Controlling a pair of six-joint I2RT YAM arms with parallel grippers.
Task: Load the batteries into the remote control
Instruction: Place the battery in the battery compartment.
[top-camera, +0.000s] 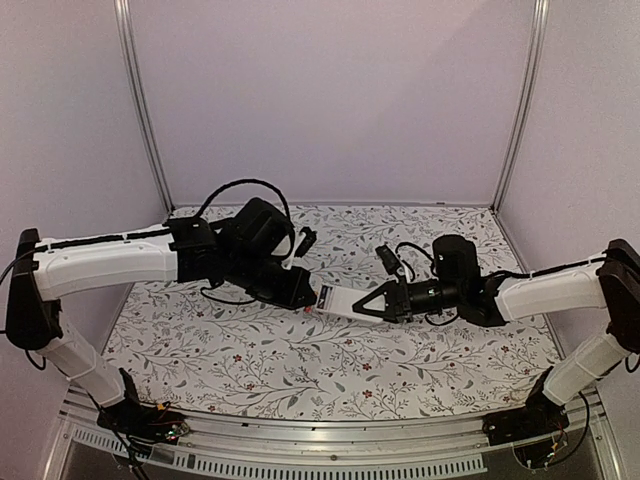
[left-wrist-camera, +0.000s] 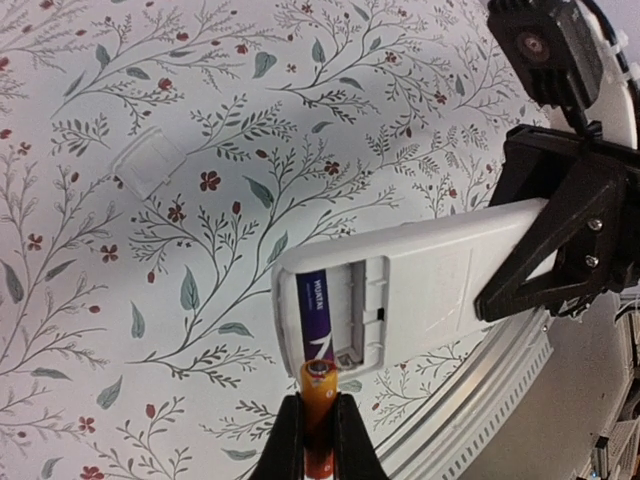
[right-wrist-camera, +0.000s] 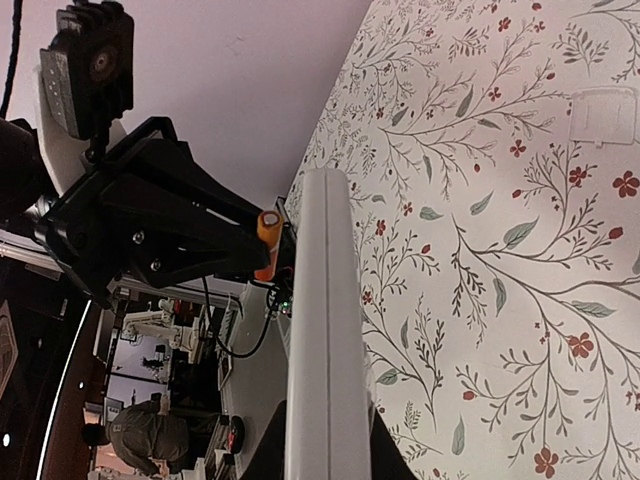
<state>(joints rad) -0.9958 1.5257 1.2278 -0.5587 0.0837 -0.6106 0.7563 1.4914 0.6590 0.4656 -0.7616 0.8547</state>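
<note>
Found white lettering on the purple-and-black wrap of the dark battery (left-wrist-camera: 319, 318); too blurred to read. Found faint moulded marks on the white back of the remote (left-wrist-camera: 430, 265); not legible either.

Noted left jaws almost closed, clamped on the orange battery (left-wrist-camera: 318, 395) across its body. Recorded its metal end cap pointing at the remote, just at the near edge of the open compartment.

Noted right jaws closed on the other end of the remote, gripping it across its thickness. Recorded the remote raised above the floral tabletop (left-wrist-camera: 100, 300), about mid-table between the two arms, white back turned toward the left wrist camera and edge-on to the right one.

Observed the dark battery seated lengthwise in one slot of the compartment. Observed the slot beside it open, with a small metal contact at its near end.

Saw a small pale square panel (left-wrist-camera: 150, 163) lying flat on the tabletop, well apart from the remote.
</note>
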